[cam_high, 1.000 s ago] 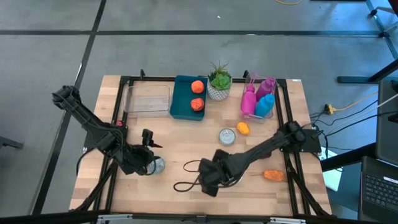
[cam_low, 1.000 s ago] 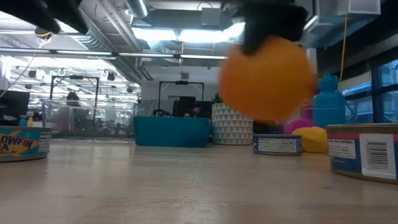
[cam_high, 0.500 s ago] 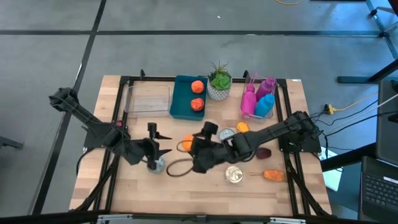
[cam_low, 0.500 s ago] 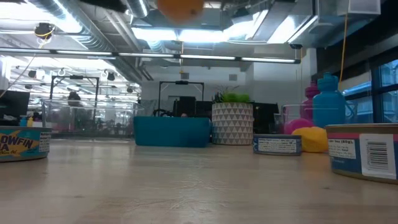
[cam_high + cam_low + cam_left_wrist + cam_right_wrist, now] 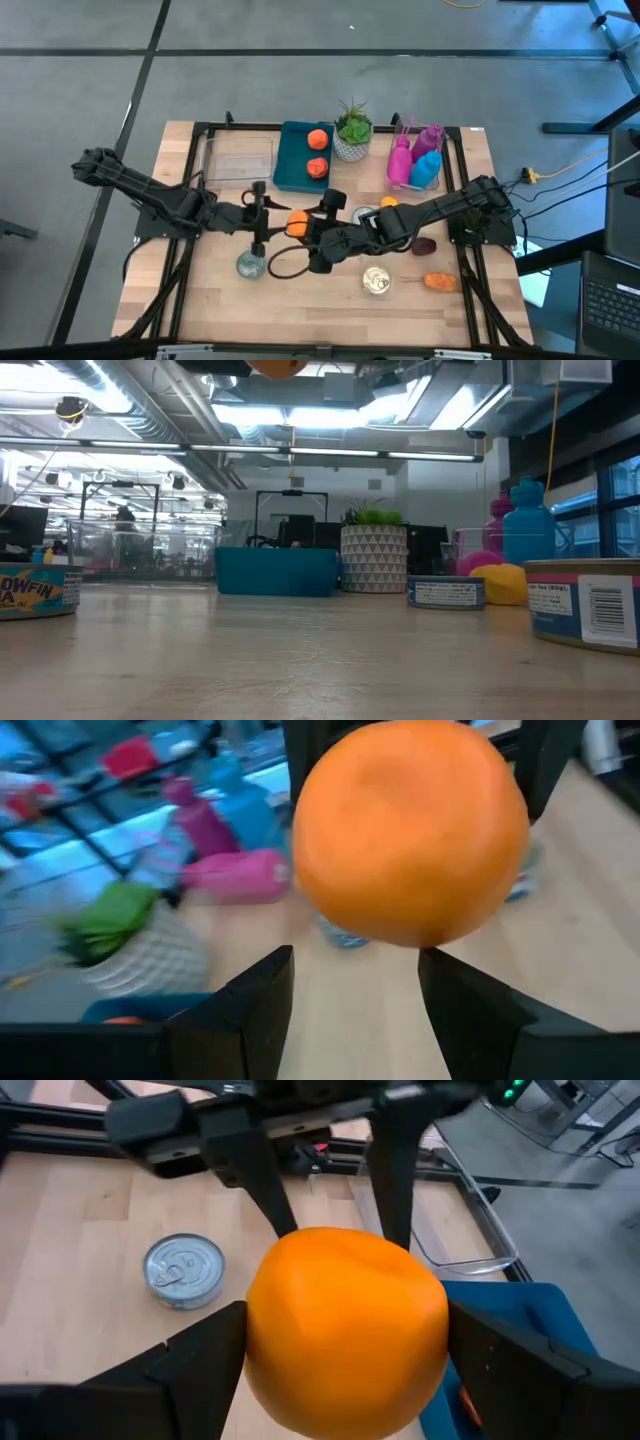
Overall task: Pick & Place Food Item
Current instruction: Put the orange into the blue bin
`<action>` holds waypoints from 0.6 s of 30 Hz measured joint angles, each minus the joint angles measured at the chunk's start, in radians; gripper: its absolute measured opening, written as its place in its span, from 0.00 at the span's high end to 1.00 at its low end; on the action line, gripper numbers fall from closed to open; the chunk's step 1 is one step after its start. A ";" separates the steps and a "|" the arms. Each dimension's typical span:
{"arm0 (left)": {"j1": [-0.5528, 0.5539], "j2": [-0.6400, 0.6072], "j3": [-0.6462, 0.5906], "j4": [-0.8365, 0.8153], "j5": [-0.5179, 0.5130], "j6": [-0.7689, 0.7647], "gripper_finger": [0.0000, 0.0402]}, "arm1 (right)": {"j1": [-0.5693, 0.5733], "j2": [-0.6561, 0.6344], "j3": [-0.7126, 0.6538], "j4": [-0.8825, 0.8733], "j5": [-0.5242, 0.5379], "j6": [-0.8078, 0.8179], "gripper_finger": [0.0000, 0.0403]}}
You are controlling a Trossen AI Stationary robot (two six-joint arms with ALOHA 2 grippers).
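Cans (image 5: 249, 265), potted plant (image 5: 352, 131), bottles (image 5: 417, 158)

Grey floor (image 5: 300, 80) around the table; ceiling strip lights (image 5: 300, 415) glow.

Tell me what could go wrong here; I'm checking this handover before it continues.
1. The orange sits between the right gripper fingers high above the table; a slip would likely send it rolling.
2. The left gripper stands open right at the orange, so the two grippers may bump.
3. A can lies below.

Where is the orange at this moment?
In the high view, the orange is held above the table's middle in the right claw, facing the left claw, just before the teal tray.
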 joint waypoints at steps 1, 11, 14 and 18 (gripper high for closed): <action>0.016 0.002 0.000 0.011 0.036 0.002 0.48 | 0.000 0.000 0.000 0.004 -0.008 -0.004 0.20; 0.070 0.004 -0.001 0.029 0.125 0.049 0.48 | 0.000 -0.002 0.000 0.007 -0.032 -0.022 0.20; 0.071 0.004 -0.001 0.030 0.162 0.055 0.48 | -0.001 -0.002 0.000 0.001 -0.036 -0.030 0.20; 0.072 0.004 -0.001 0.024 0.205 0.059 0.44 | -0.001 -0.003 0.000 -0.011 -0.043 -0.044 0.20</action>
